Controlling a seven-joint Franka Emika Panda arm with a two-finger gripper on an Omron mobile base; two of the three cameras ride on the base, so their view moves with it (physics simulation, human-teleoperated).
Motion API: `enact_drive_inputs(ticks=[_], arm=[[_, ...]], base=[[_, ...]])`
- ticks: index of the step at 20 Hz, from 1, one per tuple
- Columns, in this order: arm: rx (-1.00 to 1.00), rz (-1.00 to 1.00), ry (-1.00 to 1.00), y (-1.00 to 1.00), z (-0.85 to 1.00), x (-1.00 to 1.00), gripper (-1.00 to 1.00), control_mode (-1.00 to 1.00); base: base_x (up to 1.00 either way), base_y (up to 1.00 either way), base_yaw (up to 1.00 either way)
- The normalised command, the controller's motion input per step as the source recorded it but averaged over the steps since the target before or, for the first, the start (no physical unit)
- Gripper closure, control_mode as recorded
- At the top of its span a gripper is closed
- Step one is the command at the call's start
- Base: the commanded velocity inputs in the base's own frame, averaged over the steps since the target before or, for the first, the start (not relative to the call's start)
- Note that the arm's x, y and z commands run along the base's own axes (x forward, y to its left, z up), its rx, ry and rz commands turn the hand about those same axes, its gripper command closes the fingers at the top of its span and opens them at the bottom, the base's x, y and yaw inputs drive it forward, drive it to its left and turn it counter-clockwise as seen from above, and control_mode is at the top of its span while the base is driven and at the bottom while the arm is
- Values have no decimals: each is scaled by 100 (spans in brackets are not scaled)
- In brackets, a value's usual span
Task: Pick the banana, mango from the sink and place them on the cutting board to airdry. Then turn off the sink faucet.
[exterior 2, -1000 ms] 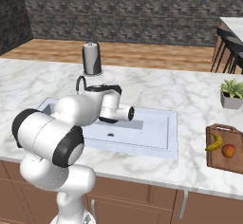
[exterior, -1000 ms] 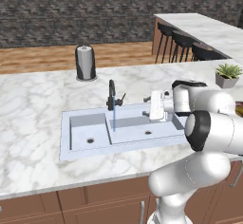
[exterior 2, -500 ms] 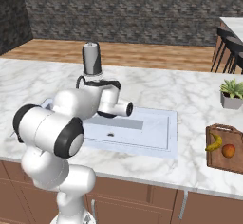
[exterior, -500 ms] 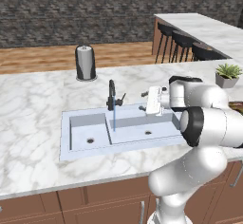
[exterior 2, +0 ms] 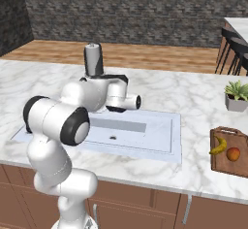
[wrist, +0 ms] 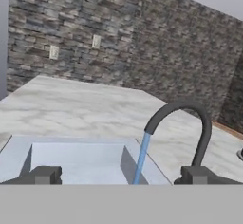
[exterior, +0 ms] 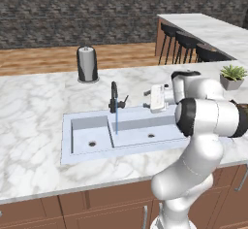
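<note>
The right base view shows the banana (exterior 2: 218,145) and mango (exterior 2: 233,154) lying side by side on the board (exterior 2: 229,167), right of the sink (exterior 2: 154,140). In the left base view the gripper (exterior: 146,100) hovers over the sink just right of the faucet (exterior: 114,98), its small fingers hard to make out. The hand view shows the fingertips (wrist: 46,175) wide apart and empty, with the faucet (wrist: 190,128) running.

Yellow banana (exterior 2: 218,145), orange-red mango (exterior 2: 233,154), seemingly brown board (exterior 2: 231,151).

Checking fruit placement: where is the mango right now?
In the right base view, the mango lies on the cutting board at far right, beside the banana.
</note>
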Motion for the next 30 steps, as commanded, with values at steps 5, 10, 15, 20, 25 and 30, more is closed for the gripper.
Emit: enact_drive_inputs(ticks=[5,10,15,20,25,30], arm=[[0,13,4,0,-28,23,-100,-100],[0,12,0,-1,-13,16,-100,-100],[2,6,0,-1,-3,0,-100,-100],[4,1,-2,0,0,0,-100,-100],[4,0,-9,1,-15,0,-100,-100],[2,0,-8,1,-21,9,-100,-100]], base=[[0,0,0],[0,0,0],[0,0,0],[0,0,0],[0,0,0],[0,0,0]])
